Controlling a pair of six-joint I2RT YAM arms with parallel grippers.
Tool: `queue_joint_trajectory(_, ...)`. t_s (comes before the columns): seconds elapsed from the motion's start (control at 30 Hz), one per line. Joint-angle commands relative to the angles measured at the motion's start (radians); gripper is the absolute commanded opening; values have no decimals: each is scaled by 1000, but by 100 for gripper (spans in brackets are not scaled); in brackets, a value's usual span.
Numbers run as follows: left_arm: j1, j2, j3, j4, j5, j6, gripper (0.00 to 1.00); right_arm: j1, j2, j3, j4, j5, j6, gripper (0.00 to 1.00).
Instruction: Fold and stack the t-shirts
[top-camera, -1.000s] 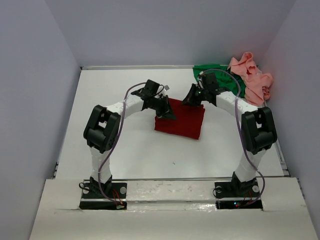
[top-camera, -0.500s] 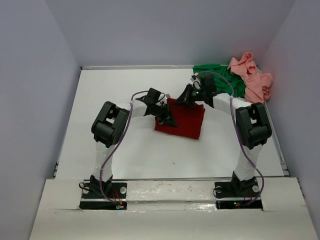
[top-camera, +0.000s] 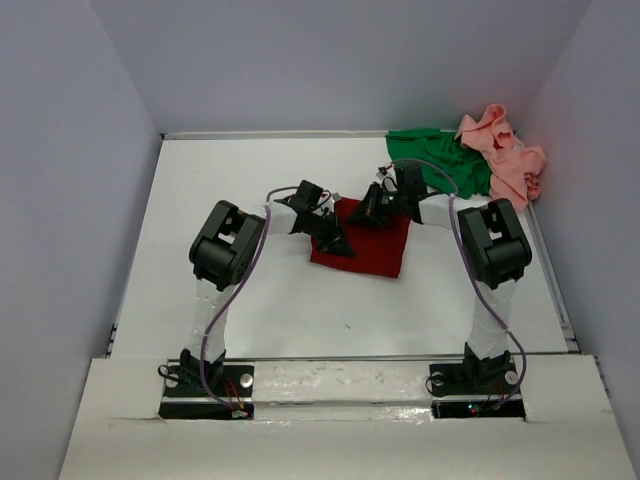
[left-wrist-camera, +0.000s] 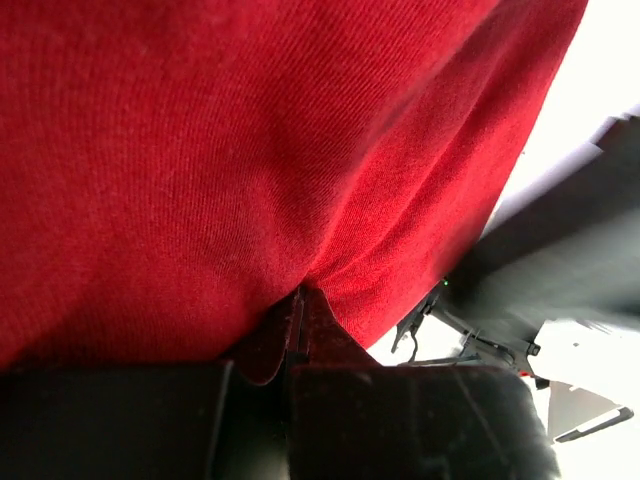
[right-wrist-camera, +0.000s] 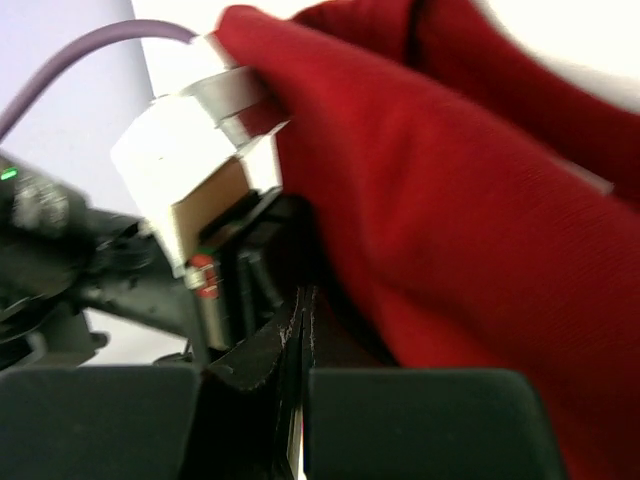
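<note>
Over the last second your left gripper (top-camera: 336, 243) and right gripper (top-camera: 368, 208) have drawn in close together over the dark red t-shirt (top-camera: 378, 248), which lies folded at the centre of the table (top-camera: 250, 180). The left jaws are clamped on a pinch of red cloth. The right wrist view is blurred, but its jaws look closed on the same shirt. You're likely mid-fold. The green t-shirt (top-camera: 435, 160) and pink t-shirt (top-camera: 508, 160) sit crumpled at 1 o'clock, not yet folded.

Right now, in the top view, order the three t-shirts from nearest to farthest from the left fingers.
1. dark red t-shirt, mid-table, pinched by the left fingers
2. green t-shirt, far right
3. salmon pink t-shirt, far right corner
</note>
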Motion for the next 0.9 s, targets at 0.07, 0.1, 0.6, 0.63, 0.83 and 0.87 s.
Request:
queue_joint_trajectory(0.07,-7,-37,-80,-48,-110,37,0,-21,83,18,112,-16,-27,0)
queue_joint_trajectory(0.1,-5,-46,-86,-54,-113,40,0,-22,92,22,118,-16,-29,0)
queue_joint_trajectory(0.6,-5,-143,-202,-95,-154,54,0,-100,273,178,175,7,-70,0)
queue_joint_trajectory(0.63,-5,-144,-204,-95,-153,55,0,-110,280,179,175,9,-72,0)
queue_joint_trajectory(0.83,-7,-147,-207,-104,-148,60,0,-132,345,356,144,-14,-52,0)
queue_joint_trajectory(0.87,-7,-147,-199,-109,-150,61,0,-132,349,417,118,-19,-52,0)
